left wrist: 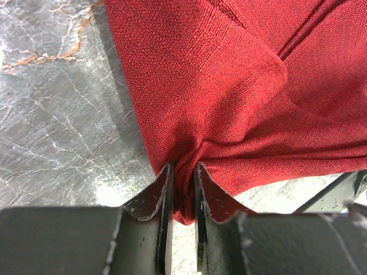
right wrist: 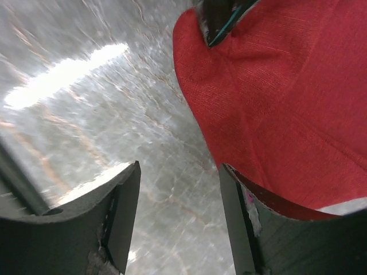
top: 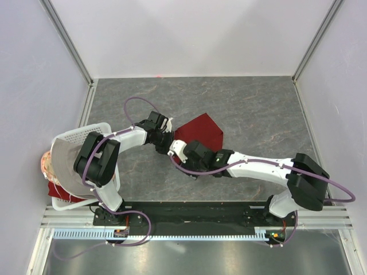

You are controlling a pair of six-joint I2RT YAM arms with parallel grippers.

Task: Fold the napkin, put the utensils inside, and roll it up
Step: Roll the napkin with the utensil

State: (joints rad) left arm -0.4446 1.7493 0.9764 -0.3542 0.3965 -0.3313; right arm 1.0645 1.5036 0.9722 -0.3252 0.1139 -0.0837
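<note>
Left claw (left wrist: pixel 182 186) pinched shut on the napkin (left wrist: pixel 229 86) edge, fold barely begun
Right claw (right wrist: pixel 179 172) gapes empty, napkin just to its right; utensils unseen, so filling and rolling remain, I judge

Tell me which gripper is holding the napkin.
The left gripper: its jaws are shut on a bunched edge of the napkin. The right gripper is open, with only bare table between its jaws.
</note>
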